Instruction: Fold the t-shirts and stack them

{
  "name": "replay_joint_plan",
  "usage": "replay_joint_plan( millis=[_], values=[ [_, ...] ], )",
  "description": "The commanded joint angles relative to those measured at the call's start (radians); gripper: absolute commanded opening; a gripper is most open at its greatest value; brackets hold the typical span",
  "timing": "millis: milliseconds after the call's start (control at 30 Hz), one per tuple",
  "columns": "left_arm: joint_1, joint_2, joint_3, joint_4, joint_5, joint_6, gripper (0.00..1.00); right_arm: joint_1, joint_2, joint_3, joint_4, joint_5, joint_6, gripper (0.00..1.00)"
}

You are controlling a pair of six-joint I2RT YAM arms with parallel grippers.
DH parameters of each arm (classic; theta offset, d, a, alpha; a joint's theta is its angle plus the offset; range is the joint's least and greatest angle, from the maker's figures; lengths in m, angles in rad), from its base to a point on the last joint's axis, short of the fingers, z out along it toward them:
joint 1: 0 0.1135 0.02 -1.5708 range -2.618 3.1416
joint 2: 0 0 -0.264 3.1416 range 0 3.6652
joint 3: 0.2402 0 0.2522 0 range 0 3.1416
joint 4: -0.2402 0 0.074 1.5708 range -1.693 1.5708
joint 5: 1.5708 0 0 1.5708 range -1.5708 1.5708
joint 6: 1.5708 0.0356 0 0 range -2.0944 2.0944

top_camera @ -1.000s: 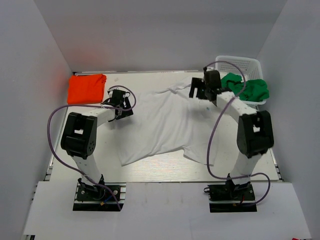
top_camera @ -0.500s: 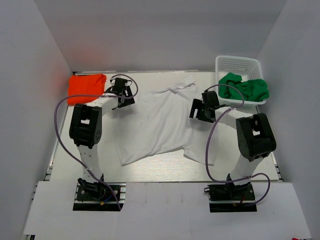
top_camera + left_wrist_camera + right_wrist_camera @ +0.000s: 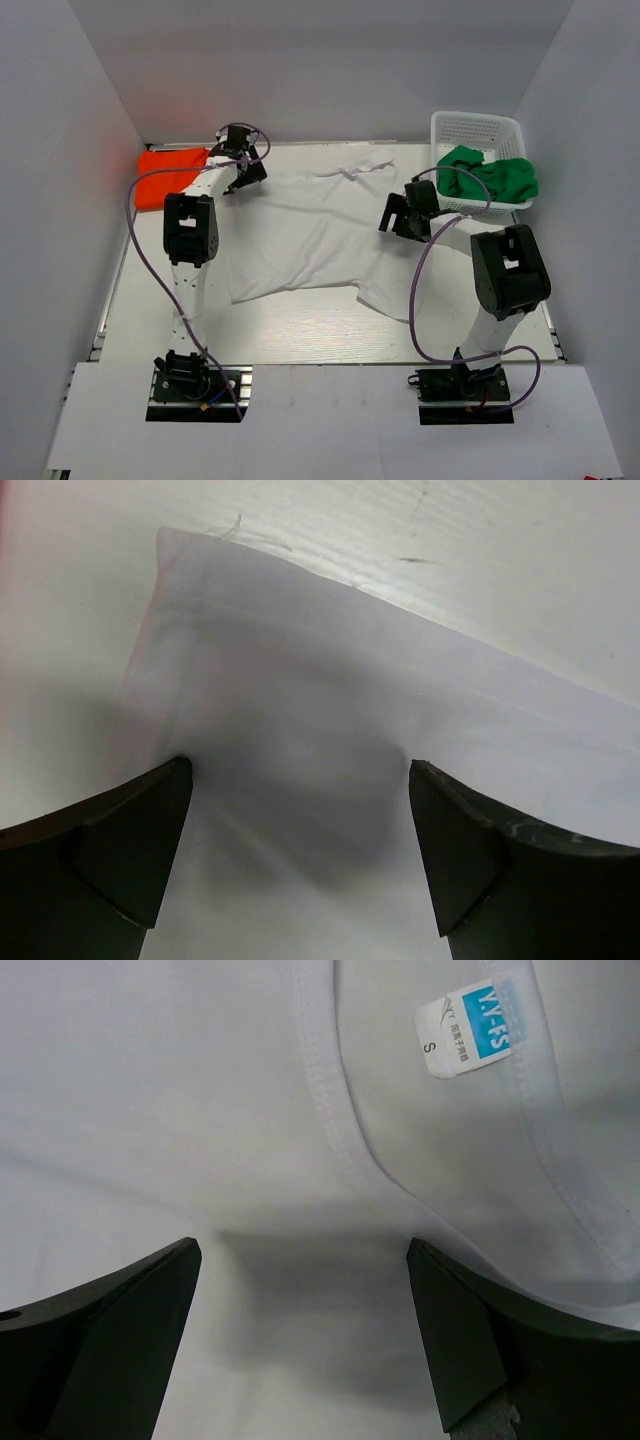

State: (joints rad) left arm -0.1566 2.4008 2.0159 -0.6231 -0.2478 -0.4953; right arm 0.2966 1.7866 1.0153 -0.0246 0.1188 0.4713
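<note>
- The table (image 3: 300, 335) carries the white t-shirt (image 3: 310, 240), which is spread nearly flat across the middle with its neck at the right side. The step in hand is judged to be the flattening of this shirt before its first fold.
- The white mesh basket (image 3: 475, 122) stands at the far right with the green t-shirt (image 3: 490, 178) bunched in it. That shirt is unfolded, and part of it hangs over the near rim.
- The orange t-shirt (image 3: 155, 182) lies folded at the far left. It is partly covered by the left arm, so its full outline cannot be made out.
- The left gripper (image 3: 243, 175) is over the far left edge of the white shirt. In its wrist view the jaws stand apart, with a hemmed cloth corner (image 3: 300, 680) ahead of them and nothing clamped.
- The right gripper (image 3: 400, 215) is at the shirt's right side, also spread wide and holding nothing. Whether either gripper touches the cloth cannot be told.
- The next move is judged to call for both grippers to be lowered and closed on matching edges, so that one side can be carried over the other evenly.
- A size label (image 3: 468, 1028) beside the collar seam is seen in the right wrist view, and its "S" and brand lettering are legible.
</note>
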Motion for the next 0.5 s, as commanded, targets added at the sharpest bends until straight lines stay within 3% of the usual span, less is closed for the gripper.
replay_joint_plan(
  millis=[0,167,300,467],
  values=[
    [0.002,0.026,0.107,-0.092,0.056,-0.009,0.99,0.001,-0.049,-0.021,0.012,-0.019,-0.017,0.90],
    [-0.017,-0.213,-0.098,0.103,0.068,0.052,0.99,0.006,-0.133,-0.023,0.012,-0.022,-0.056,0.90],
    [-0.017,-0.477,-0.293,0.166,0.085,0.052,0.99,0.018,-0.277,-0.063,0.052,-0.024,-0.057,0.90],
    [-0.026,-0.892,-0.734,0.117,0.062,-0.063,0.99,0.035,-0.400,-0.106,-0.075,0.033,0.001,0.90]
  ],
)
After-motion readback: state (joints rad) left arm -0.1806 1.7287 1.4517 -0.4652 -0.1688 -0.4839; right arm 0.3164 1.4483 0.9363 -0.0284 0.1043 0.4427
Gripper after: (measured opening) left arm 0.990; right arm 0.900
